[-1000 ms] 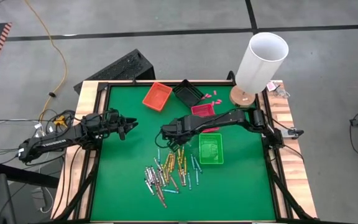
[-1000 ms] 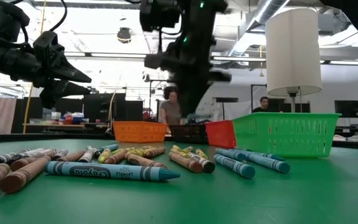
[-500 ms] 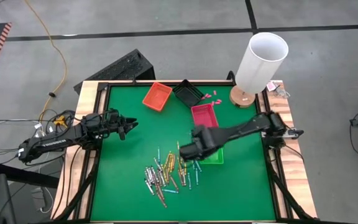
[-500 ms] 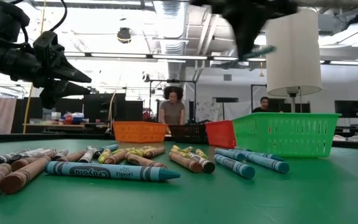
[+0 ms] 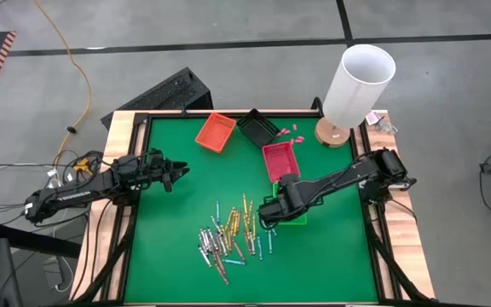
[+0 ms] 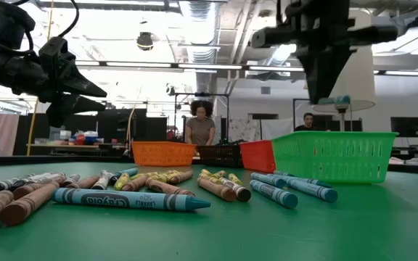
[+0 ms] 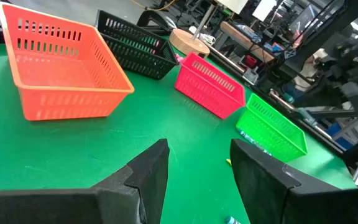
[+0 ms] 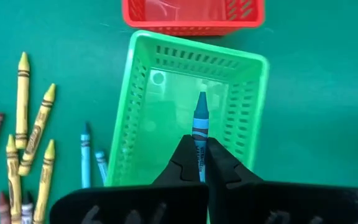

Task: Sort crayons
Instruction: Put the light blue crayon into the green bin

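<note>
Crayons [image 5: 228, 239] lie heaped mid-surface [image 5: 169, 247]. At your left, the left gripper [image 5: 176, 174] hovers level near the surface's edge, fingers apart, empty. Rightward, your right arm stretches across; the right gripper [image 8: 199, 163] points down, clamped on a blue crayon [image 8: 200, 127] directly over the green basket [image 8: 247, 112].

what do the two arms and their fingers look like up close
Both arms are dark, jointed and slim. The left arm carries white lettering along its side and black cables near its base. The left gripper has two broad, matte black fingers; the right gripper ends in narrower black tips.
</note>
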Controlling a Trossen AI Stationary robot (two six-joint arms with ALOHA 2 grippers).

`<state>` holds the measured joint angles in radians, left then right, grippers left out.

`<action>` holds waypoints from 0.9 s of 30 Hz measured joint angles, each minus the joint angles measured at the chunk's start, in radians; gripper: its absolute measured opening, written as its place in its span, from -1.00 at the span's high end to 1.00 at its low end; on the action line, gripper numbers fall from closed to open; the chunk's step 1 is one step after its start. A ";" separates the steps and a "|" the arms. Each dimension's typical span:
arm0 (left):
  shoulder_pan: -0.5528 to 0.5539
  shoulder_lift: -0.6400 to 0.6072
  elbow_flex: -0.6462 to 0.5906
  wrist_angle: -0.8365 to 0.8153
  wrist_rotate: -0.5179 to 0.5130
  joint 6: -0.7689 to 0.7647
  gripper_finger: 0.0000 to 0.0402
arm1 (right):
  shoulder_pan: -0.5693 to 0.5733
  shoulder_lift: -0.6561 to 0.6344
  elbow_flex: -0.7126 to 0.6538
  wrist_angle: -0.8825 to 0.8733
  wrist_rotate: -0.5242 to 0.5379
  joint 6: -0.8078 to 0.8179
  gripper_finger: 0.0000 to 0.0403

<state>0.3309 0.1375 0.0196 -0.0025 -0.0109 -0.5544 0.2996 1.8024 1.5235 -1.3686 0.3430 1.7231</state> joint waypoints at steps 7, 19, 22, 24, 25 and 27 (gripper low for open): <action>0.000 0.000 0.000 0.000 0.000 -0.012 0.19 | -0.006 0.002 -0.060 0.009 -0.003 -0.004 0.82; -0.002 0.000 -0.001 0.053 0.138 -0.041 0.19 | -0.002 -0.002 -0.038 0.037 0.089 -0.062 0.48; -0.008 0.003 0.008 0.075 0.146 -0.070 0.24 | 0.009 -0.025 0.006 0.027 0.166 -0.105 0.47; -0.017 0.028 0.026 0.079 0.144 -0.067 0.32 | 0.010 -0.042 0.036 0.012 0.196 -0.128 0.47; -0.020 0.043 0.037 0.079 0.141 -0.057 0.38 | 0.009 -0.055 0.046 0.004 0.208 -0.138 0.47; -0.033 0.087 0.062 0.080 0.137 -0.024 0.54 | 0.008 -0.080 0.062 -0.008 0.229 -0.159 0.47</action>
<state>0.2980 0.2250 0.0815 0.0771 0.1265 -0.5783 0.3078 1.7225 1.5852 -1.3766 0.5721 1.5645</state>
